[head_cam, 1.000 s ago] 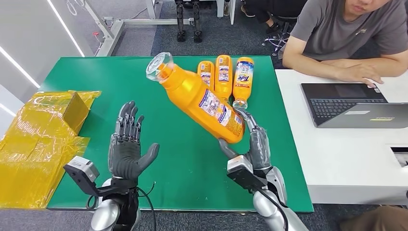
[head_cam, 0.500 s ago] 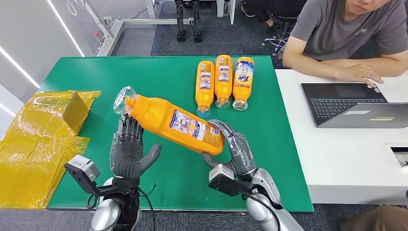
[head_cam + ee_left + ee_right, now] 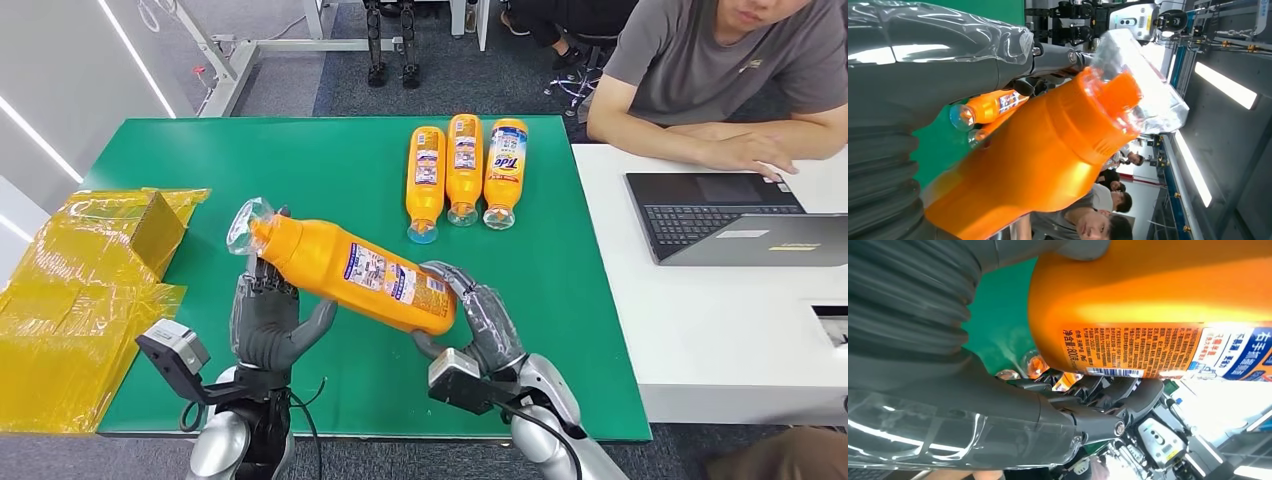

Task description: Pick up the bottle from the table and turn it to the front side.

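Note:
My right hand (image 3: 482,322) grips the base of an orange bottle (image 3: 345,268) and holds it tilted, cap end raised, above the green table (image 3: 560,300). A printed label (image 3: 392,276) faces up. The clear cap (image 3: 248,222) points toward the left. The bottle's neck lies over the fingers of my left hand (image 3: 265,322), which is palm up with the thumb apart and not closed around it. In the left wrist view the bottle's shoulder (image 3: 1048,165) and cap (image 3: 1143,80) sit close against that hand. The right wrist view has the base and small print (image 3: 1128,347).
Three more orange bottles (image 3: 464,165) lie side by side at the table's far edge. Yellow wrapped packaging (image 3: 80,290) covers the left end. A person (image 3: 740,70) sits at the white table (image 3: 720,340) on the right with a laptop (image 3: 730,225).
My right hand has come down and toward the left, tipping the bottle from steeply raised to less steeply raised, its neck now over my left hand's fingers. The left hand has barely moved.

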Robot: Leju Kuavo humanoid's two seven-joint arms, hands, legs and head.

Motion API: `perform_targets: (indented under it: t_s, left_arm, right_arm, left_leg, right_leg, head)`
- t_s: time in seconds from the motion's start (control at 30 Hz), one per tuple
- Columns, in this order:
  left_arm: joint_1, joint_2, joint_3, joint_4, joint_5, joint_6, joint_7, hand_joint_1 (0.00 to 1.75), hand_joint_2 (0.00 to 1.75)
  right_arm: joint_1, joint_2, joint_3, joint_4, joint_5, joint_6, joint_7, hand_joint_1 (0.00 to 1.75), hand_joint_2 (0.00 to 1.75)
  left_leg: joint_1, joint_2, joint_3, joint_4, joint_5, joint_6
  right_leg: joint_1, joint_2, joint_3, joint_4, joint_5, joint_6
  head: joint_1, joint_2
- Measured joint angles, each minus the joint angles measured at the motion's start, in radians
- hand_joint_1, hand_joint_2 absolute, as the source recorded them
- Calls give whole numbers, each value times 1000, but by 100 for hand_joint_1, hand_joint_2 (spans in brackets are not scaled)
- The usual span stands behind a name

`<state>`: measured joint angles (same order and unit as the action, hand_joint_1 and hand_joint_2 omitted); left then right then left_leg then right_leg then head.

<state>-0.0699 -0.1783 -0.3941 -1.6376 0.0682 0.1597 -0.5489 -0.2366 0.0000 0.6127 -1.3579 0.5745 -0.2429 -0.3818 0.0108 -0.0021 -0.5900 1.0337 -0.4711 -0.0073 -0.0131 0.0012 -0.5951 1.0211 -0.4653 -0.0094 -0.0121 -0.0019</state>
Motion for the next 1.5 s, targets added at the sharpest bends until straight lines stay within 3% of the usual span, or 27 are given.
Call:
perform_targets:
  t_s: [0.3, 1.5]
  left_arm:
    - [-9, -10, 1, 12, 1, -16, 11, 0, 175]
    - [-12, -16, 2, 13, 1, -18, 15, 0, 175]
  right_arm:
    - [34, 0, 9, 9, 54, 59, 18, 175, 175]
    - [46, -1, 13, 13, 57, 62, 22, 175, 175]
  left_leg:
    - [0, 0, 0, 0, 0, 0]
    - [0, 0, 0, 0, 0, 0]
  right_leg:
    - [0, 0, 0, 0, 0, 0]
    - [0, 0, 0, 0, 0, 0]
  head:
    - [0, 0]
    - [0, 0]
